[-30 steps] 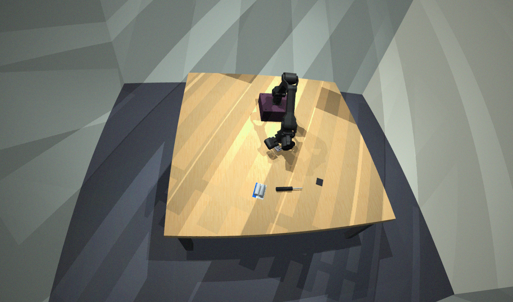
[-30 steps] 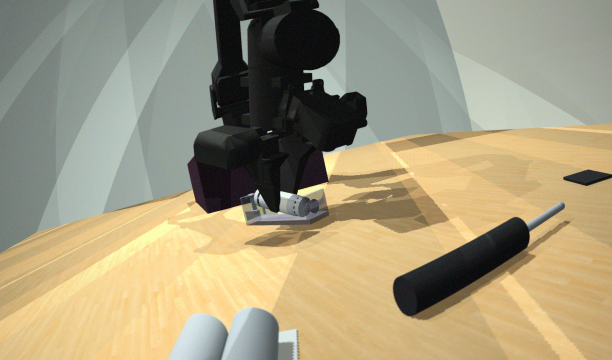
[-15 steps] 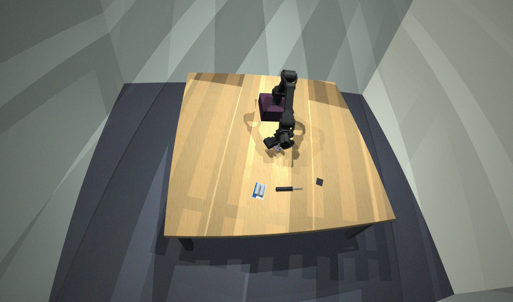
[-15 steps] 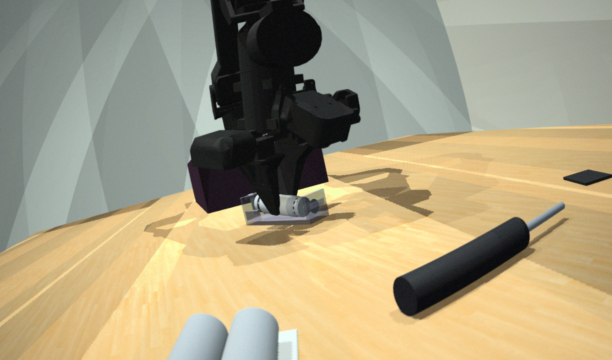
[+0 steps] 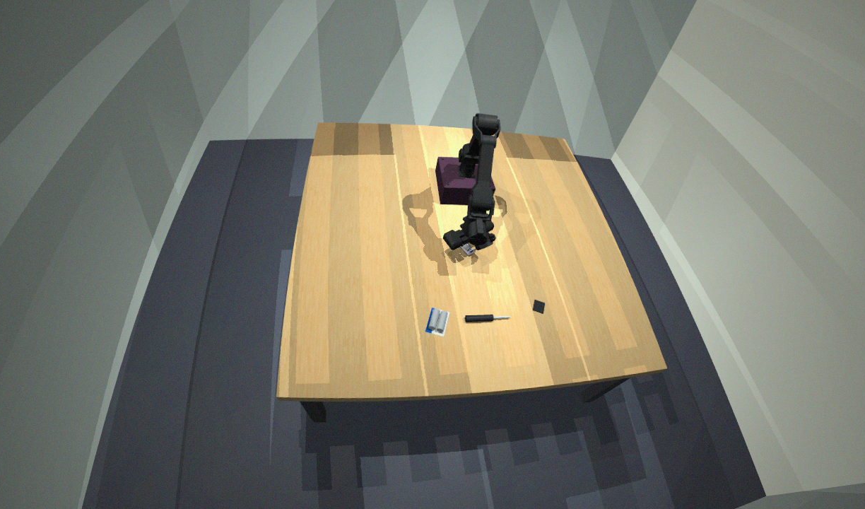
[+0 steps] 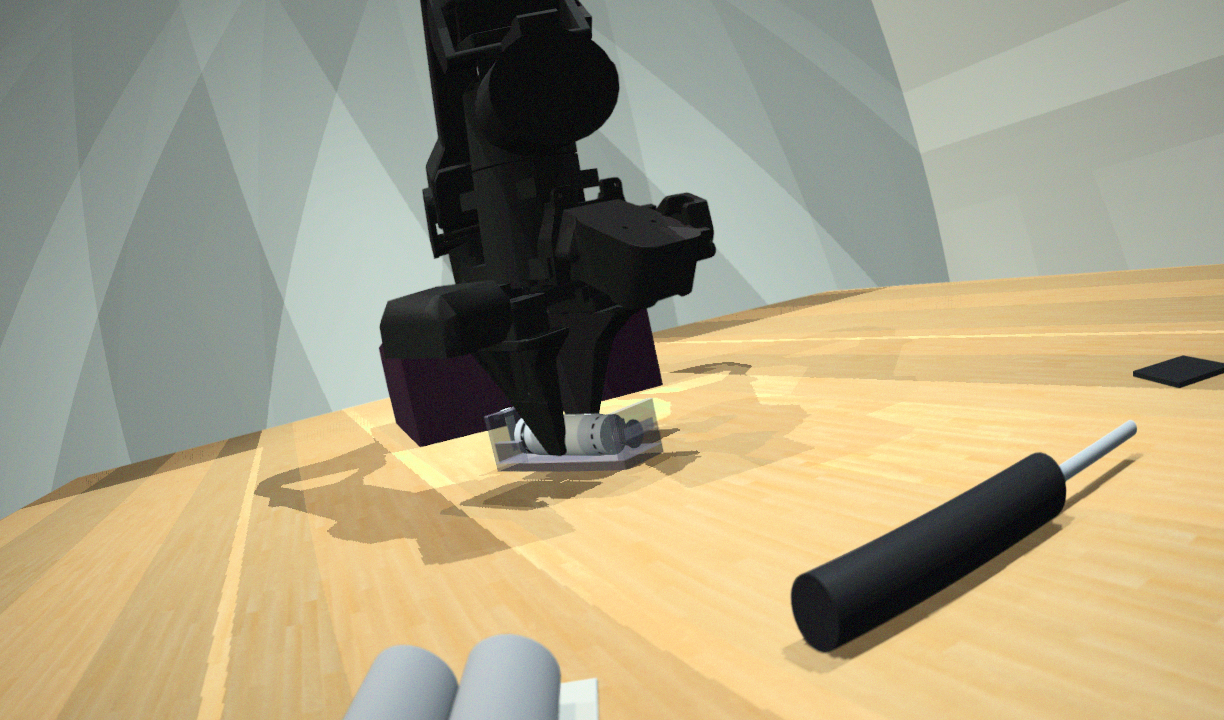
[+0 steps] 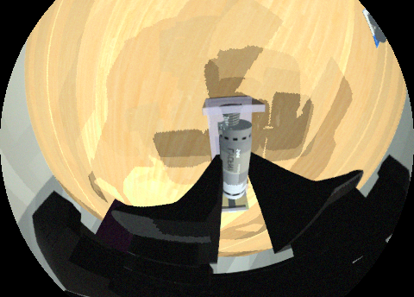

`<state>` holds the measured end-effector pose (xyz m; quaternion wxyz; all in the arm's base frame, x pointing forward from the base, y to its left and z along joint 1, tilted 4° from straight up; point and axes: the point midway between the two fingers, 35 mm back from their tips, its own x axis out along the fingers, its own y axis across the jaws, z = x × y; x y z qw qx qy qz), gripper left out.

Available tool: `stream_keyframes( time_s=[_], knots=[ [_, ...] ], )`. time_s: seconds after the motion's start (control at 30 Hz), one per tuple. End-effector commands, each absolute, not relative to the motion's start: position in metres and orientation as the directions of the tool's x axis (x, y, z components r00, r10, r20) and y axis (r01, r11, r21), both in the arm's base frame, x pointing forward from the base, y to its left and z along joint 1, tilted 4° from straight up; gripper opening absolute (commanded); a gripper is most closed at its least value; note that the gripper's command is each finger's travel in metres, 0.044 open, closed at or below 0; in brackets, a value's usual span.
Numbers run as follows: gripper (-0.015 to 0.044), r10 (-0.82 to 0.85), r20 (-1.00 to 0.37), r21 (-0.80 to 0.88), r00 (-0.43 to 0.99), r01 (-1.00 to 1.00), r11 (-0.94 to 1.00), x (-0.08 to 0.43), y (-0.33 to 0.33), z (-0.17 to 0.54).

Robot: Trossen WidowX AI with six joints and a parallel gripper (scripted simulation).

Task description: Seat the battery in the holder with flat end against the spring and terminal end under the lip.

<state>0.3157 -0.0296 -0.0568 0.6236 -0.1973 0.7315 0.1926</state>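
The pale grey battery [image 6: 591, 433] [image 7: 235, 176] lies lengthwise in the clear holder [image 6: 580, 463] [image 7: 258, 107], nearly level in the exterior view. One end faces the coiled spring [image 6: 633, 433] [image 7: 231, 118] and is close to it or touching; I cannot tell which. The other end is near the opposite end wall; whether it is under the lip is unclear. In the wrist view the battery sits slightly right of the holder's middle. My gripper [image 5: 468, 245] [image 6: 571, 428] [image 7: 233, 158] is shut on the battery, one finger on each side around its middle. The fingers hide part of it.
A black-handled screwdriver [image 5: 480, 318] [image 6: 938, 546], a dark square plate [image 5: 538, 306] [image 6: 1182, 369] and a pack of grey cylinders [image 5: 437, 321] [image 6: 509, 685] lie nearer the table's front edge. A purple block [image 5: 453, 193] [image 6: 446, 394] stands behind the holder, at the arm's base.
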Motion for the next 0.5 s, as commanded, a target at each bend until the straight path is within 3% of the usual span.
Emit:
stream_keyframes(
  time_s=[0.0,0.47],
  knots=[
    [0.007,-0.03,-0.992,0.04,-0.121,-0.539,0.842,0.3179,-0.026,-0.0569],
    [0.007,-0.033,-0.992,0.036,-0.118,-0.539,0.841,0.3091,-0.0317,-0.0569]
  ],
)
